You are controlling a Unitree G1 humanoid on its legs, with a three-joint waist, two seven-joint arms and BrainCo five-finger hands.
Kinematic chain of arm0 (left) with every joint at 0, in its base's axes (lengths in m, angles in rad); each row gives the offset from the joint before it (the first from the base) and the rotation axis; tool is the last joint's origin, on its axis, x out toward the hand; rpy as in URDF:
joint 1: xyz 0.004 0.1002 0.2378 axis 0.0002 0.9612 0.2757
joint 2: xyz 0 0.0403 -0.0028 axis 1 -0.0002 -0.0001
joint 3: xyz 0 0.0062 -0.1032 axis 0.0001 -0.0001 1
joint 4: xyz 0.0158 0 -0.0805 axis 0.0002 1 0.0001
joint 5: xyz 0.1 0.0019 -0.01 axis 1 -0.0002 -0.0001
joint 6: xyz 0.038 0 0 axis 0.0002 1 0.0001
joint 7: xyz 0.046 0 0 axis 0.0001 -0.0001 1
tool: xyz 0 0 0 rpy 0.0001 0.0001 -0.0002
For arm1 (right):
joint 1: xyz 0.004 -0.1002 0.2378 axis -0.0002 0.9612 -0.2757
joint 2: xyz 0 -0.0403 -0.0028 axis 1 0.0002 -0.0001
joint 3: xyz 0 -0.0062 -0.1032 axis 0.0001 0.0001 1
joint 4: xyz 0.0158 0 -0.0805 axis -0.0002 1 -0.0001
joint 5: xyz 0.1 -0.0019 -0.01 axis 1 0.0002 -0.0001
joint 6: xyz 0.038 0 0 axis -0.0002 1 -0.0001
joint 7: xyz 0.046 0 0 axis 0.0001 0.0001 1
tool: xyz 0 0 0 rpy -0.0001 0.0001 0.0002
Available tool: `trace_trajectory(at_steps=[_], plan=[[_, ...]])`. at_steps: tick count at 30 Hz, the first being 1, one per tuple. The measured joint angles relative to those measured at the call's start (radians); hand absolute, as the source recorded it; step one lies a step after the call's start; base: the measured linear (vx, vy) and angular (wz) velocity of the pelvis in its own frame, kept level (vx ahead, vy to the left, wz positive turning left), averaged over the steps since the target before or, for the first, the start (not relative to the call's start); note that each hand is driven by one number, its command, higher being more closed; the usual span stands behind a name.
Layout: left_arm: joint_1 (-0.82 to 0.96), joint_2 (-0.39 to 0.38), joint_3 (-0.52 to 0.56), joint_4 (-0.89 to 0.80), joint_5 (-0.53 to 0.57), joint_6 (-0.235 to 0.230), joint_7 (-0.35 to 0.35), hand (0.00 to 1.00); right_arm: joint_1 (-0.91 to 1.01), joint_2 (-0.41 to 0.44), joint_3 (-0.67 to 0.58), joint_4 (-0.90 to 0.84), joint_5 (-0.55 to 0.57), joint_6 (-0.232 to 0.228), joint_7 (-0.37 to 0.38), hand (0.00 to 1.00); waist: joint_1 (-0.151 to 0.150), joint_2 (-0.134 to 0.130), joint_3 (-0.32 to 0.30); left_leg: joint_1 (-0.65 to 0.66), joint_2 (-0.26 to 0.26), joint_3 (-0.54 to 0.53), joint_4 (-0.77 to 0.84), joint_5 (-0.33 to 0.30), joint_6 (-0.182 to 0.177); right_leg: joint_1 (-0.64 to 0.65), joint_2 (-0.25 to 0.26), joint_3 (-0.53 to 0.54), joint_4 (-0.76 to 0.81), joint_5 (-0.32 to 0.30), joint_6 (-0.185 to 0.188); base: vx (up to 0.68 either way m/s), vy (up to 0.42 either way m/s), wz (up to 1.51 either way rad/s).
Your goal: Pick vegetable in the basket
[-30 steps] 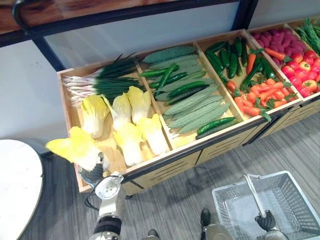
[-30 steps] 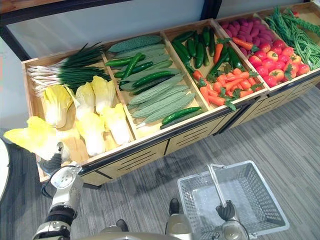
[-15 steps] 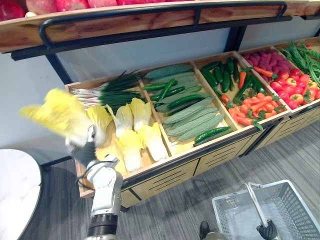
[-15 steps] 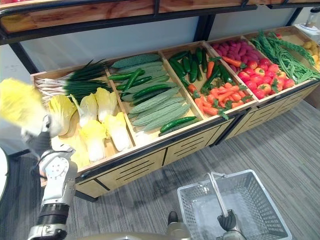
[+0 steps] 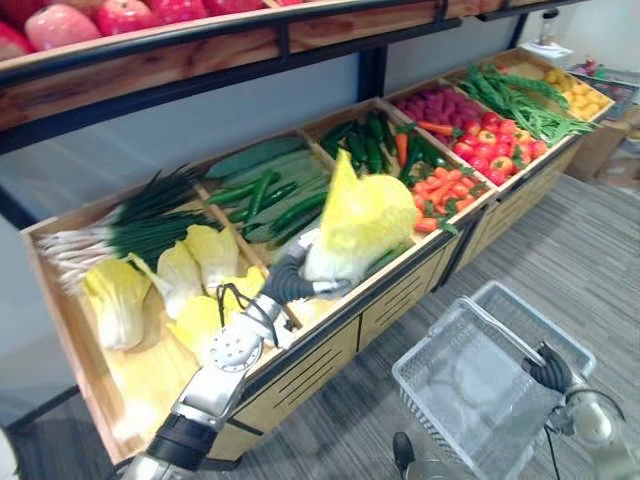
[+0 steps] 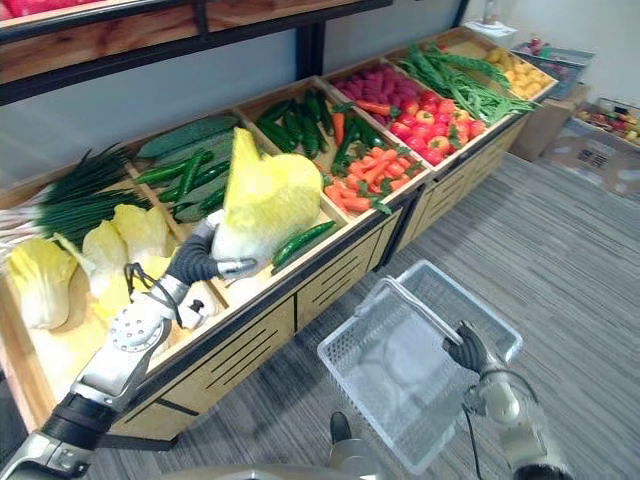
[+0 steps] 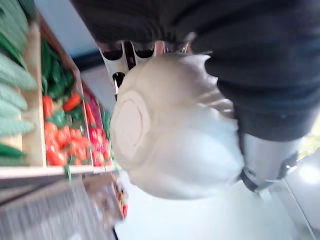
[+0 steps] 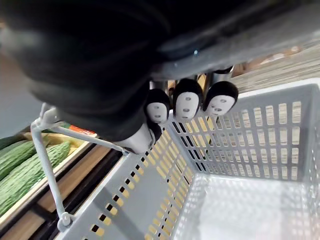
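Observation:
My left hand (image 5: 293,281) is shut on a pale yellow cabbage (image 5: 362,222) and holds it up over the front of the cucumber crate. In the left wrist view the cabbage's white base (image 7: 170,135) sits against the palm. My right hand (image 6: 467,348) is at the lower right, its fingers (image 8: 187,102) curled round the handle (image 8: 48,165) of a grey plastic basket (image 6: 380,385). The basket (image 5: 465,400) hangs tilted above the floor in front of the stand, with nothing visible inside.
A long wooden stand holds crates of cabbages (image 5: 185,275), scallions (image 5: 120,225), cucumbers (image 5: 255,190), carrots (image 5: 440,190), tomatoes (image 5: 490,145) and green beans (image 5: 515,95). A shelf (image 5: 150,50) with red fruit runs above it. Grey floor lies in front.
The camera has swung right. My left hand has carried the cabbage from the stand's left end to over the cucumber crate. The basket now hangs higher and tilted in my right hand.

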Motion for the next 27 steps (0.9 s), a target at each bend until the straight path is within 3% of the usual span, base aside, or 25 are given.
trace_trajectory(at_steps=[5, 8, 13, 22, 27], plan=[[-0.053, 0.058, -0.230, -0.032, 0.002, -0.037, -0.130, 1.00, -0.035, -0.081, 0.070, -0.119, 0.001, -0.017, 0.053, 1.00, -0.027, 0.003, -0.002, 0.021, 0.003, 0.068, 0.031, -0.034, -0.006, 0.000, 0.010, 0.053, 0.000, 0.006, 0.006, -0.04, -0.007, -0.36], [-0.124, 0.064, -0.327, -0.032, 0.002, -0.059, -0.152, 1.00, -0.044, -0.116, 0.092, -0.177, 0.008, -0.035, 0.084, 1.00, -0.038, 0.006, -0.003, 0.033, 0.009, 0.110, 0.055, -0.052, -0.009, 0.000, 0.017, 0.077, 0.001, 0.009, 0.011, -0.03, -0.011, -0.34], [-0.223, 0.065, -0.495, -0.034, 0.002, -0.085, -0.191, 1.00, -0.049, -0.148, 0.145, -0.290, 0.056, -0.083, 0.160, 1.00, -0.074, 0.033, -0.020, 0.034, 0.026, 0.147, 0.094, -0.077, -0.019, -0.007, 0.033, 0.103, 0.006, 0.010, 0.012, -0.01, -0.022, -0.19], [-0.271, 0.048, -0.655, -0.019, 0.003, -0.086, -0.203, 1.00, -0.078, -0.194, 0.194, -0.312, 0.098, -0.124, 0.243, 1.00, -0.082, 0.055, -0.033, 0.032, 0.057, 0.214, 0.147, -0.106, -0.037, -0.057, 0.062, 0.135, 0.054, -0.010, -0.006, -0.02, -0.056, -0.20], [-0.272, 0.030, -0.711, 0.060, 0.035, -0.072, -0.215, 1.00, -0.096, -0.234, 0.233, -0.312, 0.098, -0.128, 0.294, 1.00, -0.107, 0.059, -0.037, 0.032, 0.057, 0.229, 0.151, -0.108, -0.041, -0.070, 0.062, 0.132, 0.062, -0.012, -0.007, -0.02, -0.029, -0.09]])
